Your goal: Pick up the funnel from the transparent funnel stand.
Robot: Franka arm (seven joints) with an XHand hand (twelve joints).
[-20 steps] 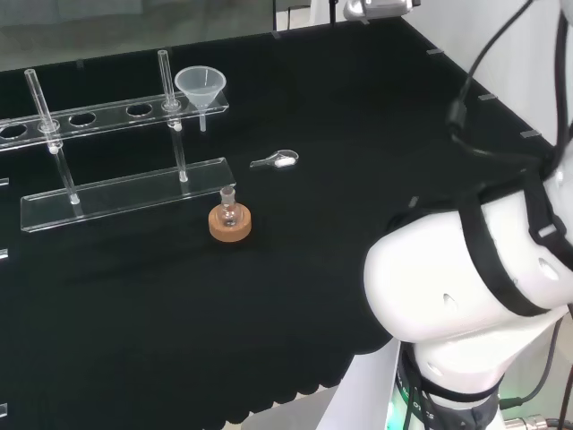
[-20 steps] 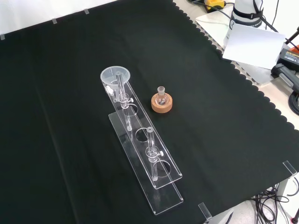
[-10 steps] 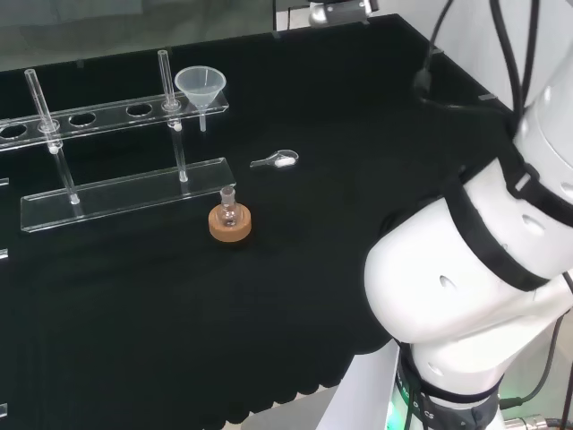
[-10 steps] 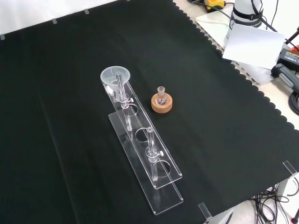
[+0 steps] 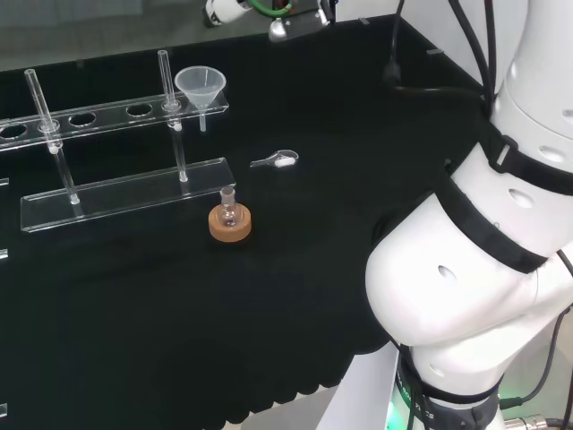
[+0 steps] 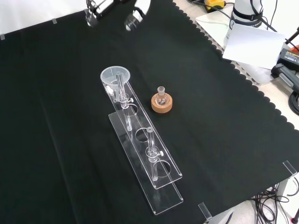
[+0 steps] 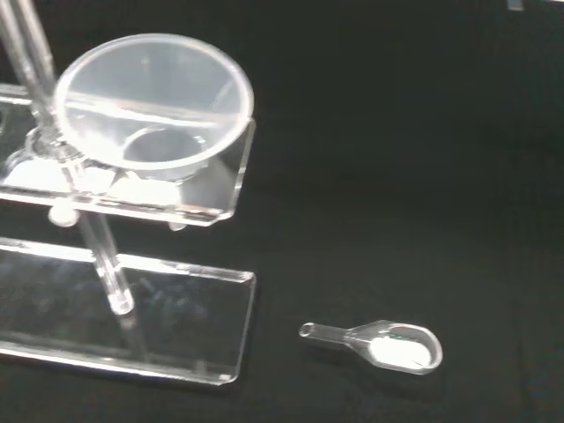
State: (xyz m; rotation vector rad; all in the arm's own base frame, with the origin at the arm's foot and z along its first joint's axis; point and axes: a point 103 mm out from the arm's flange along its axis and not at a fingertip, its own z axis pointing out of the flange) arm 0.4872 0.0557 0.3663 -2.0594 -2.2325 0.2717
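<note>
Black cloth covers the bench in the head view, and the funnel (image 5: 200, 87) sits in the end hole of the clear stand (image 5: 116, 152), at the stand's right end. Half a second ago the far edge held just one white part; now parts of the hand (image 5: 235, 11) show there, beyond the funnel. I judge the approach is under way, with no contact yet. A small flask on a cork ring (image 5: 230, 222) and a clear scoop (image 5: 276, 160) lie nearer, well apart from the funnel.

From the front, the hand (image 6: 96, 7) has come in at the top edge, above the funnel (image 6: 115, 76); bare cloth lies between them, so the way down is open. Whether its fingers are straight or curled I cannot tell.

At the wrist, the funnel (image 7: 154, 106) is seated in the stand's upper shelf (image 7: 220, 189), a rod (image 7: 35, 62) just beside it, the scoop (image 7: 388, 345) apart.
</note>
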